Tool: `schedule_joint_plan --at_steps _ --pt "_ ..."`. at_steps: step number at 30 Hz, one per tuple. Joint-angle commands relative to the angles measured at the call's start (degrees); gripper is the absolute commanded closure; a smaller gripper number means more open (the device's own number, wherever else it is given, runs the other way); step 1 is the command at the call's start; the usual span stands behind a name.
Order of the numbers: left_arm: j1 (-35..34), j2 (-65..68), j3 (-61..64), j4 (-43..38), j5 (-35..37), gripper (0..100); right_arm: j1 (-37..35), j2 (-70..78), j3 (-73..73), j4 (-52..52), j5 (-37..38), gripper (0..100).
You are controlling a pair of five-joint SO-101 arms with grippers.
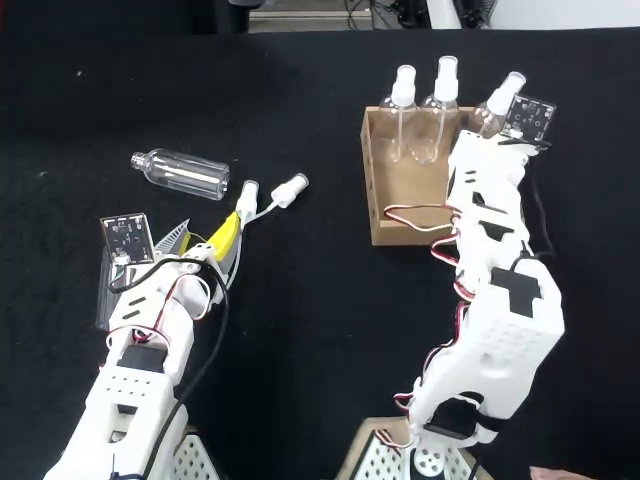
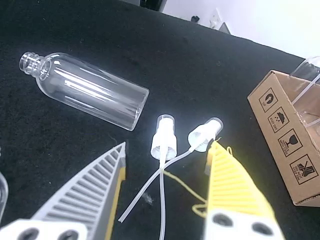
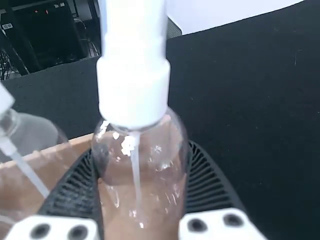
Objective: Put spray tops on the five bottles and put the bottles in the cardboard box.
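Black cloth covered the table (image 1: 320, 300). On it, toward the far right, stood the cardboard box (image 1: 400, 205) with two capped bottles (image 1: 402, 125) upright inside. The right gripper (image 1: 492, 122) was clamped on a third capped bottle (image 3: 140, 150) at the box's far right corner. The left gripper (image 2: 169, 160), jaws apart, hovered over an uncapped bottle (image 2: 90, 90) lying on its side and two loose spray tops (image 2: 164, 137). Two bottles looked finished, one nearly, and at least one still lacked a top.

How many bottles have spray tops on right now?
3. Two capped bottles stand in the cardboard box; a third bottle is in the right gripper at the box's far right corner. The uncapped bottle lies on the table.
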Motion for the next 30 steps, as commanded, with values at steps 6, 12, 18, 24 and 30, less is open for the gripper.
schedule_joint_plan --at_steps 6,12,18,24,30 --pt "-0.5 -1.0 1.1 -1.3 0.3 75 -2.6 -0.7 -1.8 0.4 -0.1 98.2" --pt "-0.5 -1.0 1.1 -1.3 0.3 75 -3.0 -0.5 -1.8 0.3 -0.1 98.2" --pt "-0.5 -1.0 1.1 -1.3 0.3 75 -2.6 -0.7 -1.8 0.3 -0.1 98.2" --pt "-0.5 -1.0 1.2 -1.3 0.3 75 -1.8 -0.8 -2.2 0.2 -0.1 98.2" --pt "-0.5 -1.0 1.2 -1.3 0.3 75 -1.2 -0.8 -2.2 0.2 0.0 98.2"
